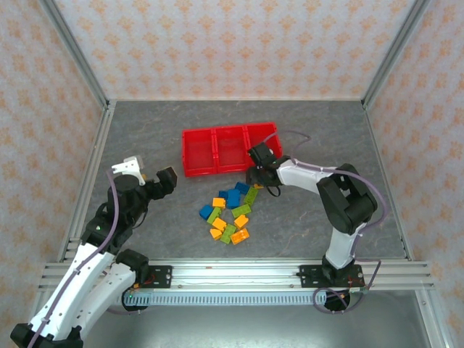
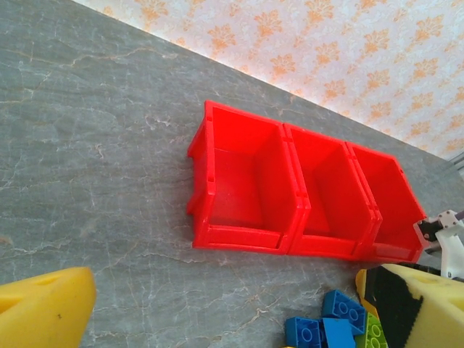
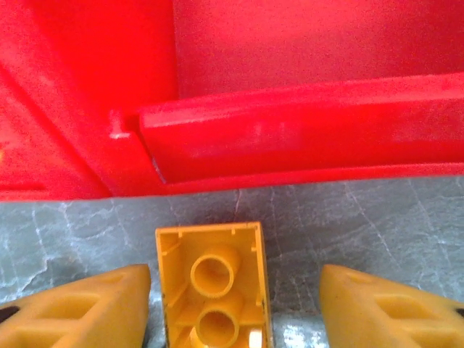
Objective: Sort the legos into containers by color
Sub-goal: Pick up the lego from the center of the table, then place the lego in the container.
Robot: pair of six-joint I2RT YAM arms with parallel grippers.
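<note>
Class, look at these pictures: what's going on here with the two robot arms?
The right gripper sits low at the foot of the red bins, its jaws open on either side of an orange Lego brick lying studs-down on the table, with gaps on both sides. The left gripper hangs open and empty off to the left. The other blue, green and orange bricks lie in a loose pile in front of the bins, which look empty.
</note>
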